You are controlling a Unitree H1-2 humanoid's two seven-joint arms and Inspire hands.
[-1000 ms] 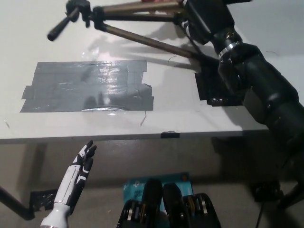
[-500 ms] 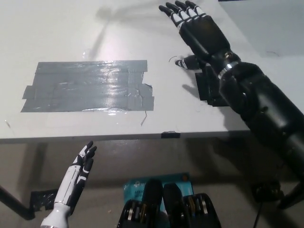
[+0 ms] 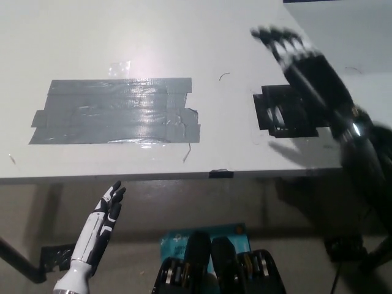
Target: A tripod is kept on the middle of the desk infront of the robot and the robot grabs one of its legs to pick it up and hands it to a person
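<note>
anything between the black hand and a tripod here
No tripod in view. Black right hand is open over the white desk; flat grey tape and black tape lie on it. White left hand rests below.

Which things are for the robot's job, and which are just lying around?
For the job: black right hand, open and empty above the desk. No tripod shows.
Just lying about: grey tape patch and black tape patch on the desk; blue item on the floor; white left hand resting, lower left.

Tape patch [image 3: 116, 110] on desk [image 3: 184, 37], smaller patch [image 3: 275, 114] to its right.
</note>
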